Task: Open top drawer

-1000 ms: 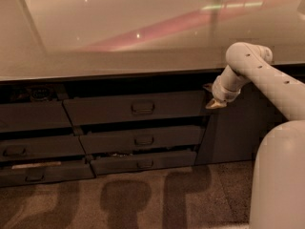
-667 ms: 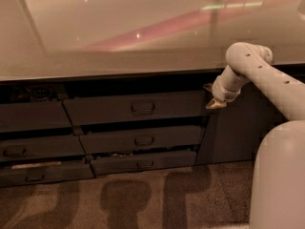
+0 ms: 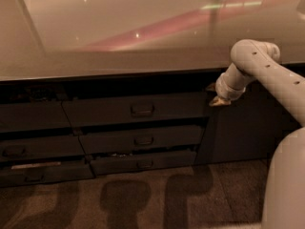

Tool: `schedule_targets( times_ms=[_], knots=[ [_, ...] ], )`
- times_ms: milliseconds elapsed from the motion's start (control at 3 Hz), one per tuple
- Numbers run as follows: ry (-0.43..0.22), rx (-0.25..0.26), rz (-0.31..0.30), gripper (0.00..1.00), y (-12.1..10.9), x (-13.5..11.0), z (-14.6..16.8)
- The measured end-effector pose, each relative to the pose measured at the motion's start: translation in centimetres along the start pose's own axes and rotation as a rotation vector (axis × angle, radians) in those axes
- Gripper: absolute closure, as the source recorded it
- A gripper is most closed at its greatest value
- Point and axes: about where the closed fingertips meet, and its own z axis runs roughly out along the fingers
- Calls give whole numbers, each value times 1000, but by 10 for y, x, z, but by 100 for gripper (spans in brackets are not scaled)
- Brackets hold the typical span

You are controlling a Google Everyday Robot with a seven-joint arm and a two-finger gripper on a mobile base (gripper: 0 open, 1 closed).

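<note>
The top drawer (image 3: 136, 108) is the widest dark grey front under the countertop, with a small central bar handle (image 3: 142, 109). It stands pulled out a little, with a dark gap above it. My gripper (image 3: 213, 94) sits at the drawer's right end, just under the counter edge, at the tip of the white arm (image 3: 267, 75) that reaches in from the right. The gripper is to the right of the handle and not on it.
Two shorter drawer fronts (image 3: 143, 140) (image 3: 143, 162) sit below, both slightly out. More drawers (image 3: 28, 118) are at the left. A plain dark door panel (image 3: 243, 128) is at the right. The glossy countertop (image 3: 143, 37) overhangs. The robot's white body (image 3: 286, 185) fills the lower right.
</note>
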Motion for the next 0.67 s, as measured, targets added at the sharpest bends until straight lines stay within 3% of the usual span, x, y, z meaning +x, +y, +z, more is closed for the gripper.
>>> schedule_targets(
  times_ms=[667],
  knots=[
    [0, 0, 0, 100, -4, -3, -15]
  ],
)
